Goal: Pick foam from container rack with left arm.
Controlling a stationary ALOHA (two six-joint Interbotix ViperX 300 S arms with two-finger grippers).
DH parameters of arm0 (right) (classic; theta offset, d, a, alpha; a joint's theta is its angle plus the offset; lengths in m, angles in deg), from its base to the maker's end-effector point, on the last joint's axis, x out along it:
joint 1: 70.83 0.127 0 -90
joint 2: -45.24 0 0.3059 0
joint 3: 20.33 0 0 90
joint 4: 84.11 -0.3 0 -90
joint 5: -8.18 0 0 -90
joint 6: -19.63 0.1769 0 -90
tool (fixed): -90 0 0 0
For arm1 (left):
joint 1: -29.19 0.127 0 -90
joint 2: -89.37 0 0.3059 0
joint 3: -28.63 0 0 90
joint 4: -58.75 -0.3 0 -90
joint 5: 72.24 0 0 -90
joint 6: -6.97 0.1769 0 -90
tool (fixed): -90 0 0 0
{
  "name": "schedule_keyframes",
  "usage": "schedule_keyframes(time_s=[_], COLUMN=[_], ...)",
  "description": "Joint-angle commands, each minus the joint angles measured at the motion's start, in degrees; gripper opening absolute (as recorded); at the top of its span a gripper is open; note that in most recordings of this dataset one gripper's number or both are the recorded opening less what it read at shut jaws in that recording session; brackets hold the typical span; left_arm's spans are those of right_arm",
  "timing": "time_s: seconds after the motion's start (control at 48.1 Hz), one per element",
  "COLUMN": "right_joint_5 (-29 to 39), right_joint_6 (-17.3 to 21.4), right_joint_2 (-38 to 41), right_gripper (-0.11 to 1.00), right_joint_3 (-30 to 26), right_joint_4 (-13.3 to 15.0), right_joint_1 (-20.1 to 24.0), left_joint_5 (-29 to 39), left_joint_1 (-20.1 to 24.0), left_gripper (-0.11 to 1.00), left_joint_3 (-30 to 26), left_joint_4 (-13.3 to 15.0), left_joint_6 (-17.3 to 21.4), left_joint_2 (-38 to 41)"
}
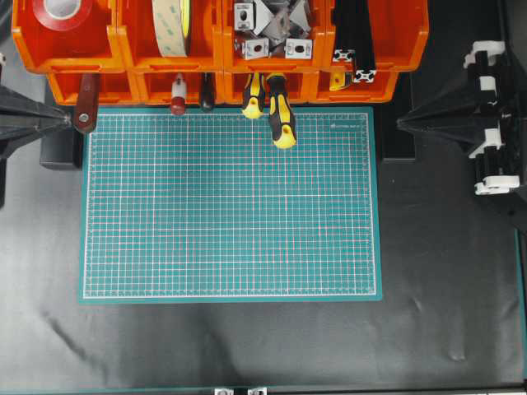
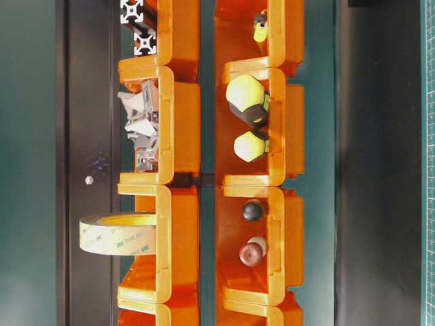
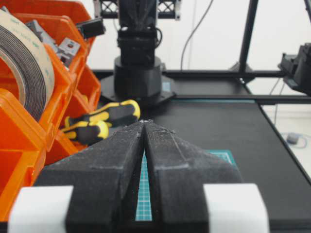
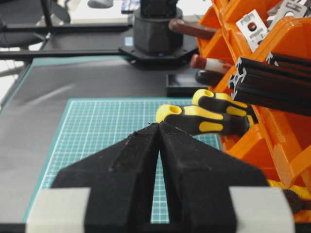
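The foam, a cream-tan roll, stands on edge in the second upper bin from the left of the orange container rack. It also shows in the table-level view and at the left of the left wrist view. My left gripper is shut and empty at the mat's far left corner, below and left of the foam's bin; its tips touch. My right gripper is shut and empty at the mat's far right; its tips touch.
A red tape roll fills the bin left of the foam. Metal brackets and black extrusions fill the bins to its right. Yellow-black screwdrivers and a brown-handled tool stick out of the lower tier over the green mat.
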Motion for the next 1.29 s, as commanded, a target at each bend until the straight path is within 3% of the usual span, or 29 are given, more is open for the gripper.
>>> schedule_keyframes(time_s=[0.0,0.125,0.27,0.478,0.562,0.624,0.77,0.832,0.957,1.082,1.269], right_joint_5=[-0.79,-0.70,-1.14,-1.32,-1.49,-1.58,-2.02,-2.29,-2.55,-2.55,-2.29], right_joint_6=[0.62,2.46,4.83,5.89,6.59,6.68,6.68,6.59,6.42,6.15,6.15], right_joint_2=[0.70,1.14,1.58,1.23,1.14,1.23,1.14,0.97,0.70,0.44,-0.44], right_gripper=[0.02,0.01,0.01,0.24,0.37,0.47,0.58,0.58,0.58,0.58,0.58], right_joint_3=[-1.85,-1.67,-1.49,-1.67,-1.67,-1.67,-1.76,-1.76,-1.76,-1.76,-2.02], right_joint_4=[-0.18,-3.16,-3.16,-3.16,-3.25,-3.16,-3.16,-3.16,-2.99,-2.72,-2.37], right_joint_1=[-0.35,-0.62,-0.62,-0.62,-0.62,-0.62,-0.53,-0.35,0.18,0.70,2.02], left_joint_5=[0.09,1.41,1.67,7.29,13.10,17.49,24.43,25.93,28.30,29.09,30.85], left_joint_1=[0.18,0.35,0.26,0.79,1.85,2.99,6.94,8.53,10.81,11.16,11.69], left_gripper=[0.05,0.00,0.04,0.38,0.45,0.44,0.52,0.59,0.84,0.91,0.90], left_joint_3=[-3.69,-5.36,-6.42,-15.47,-20.48,-24.08,-29.97,-31.64,-33.22,-33.93,-36.47], left_joint_4=[-3.25,-3.25,-3.25,-3.25,-3.25,-3.25,-3.25,-3.25,-3.34,-3.34,-3.34], left_joint_6=[-2.02,-4.39,-6.68,-13.36,-17.40,-21.53,-35.95,-43.77,-53.35,-56.78,-57.13], left_joint_2=[2.37,6.33,8.26,7.56,7.65,7.82,9.76,10.90,12.39,13.89,16.26])
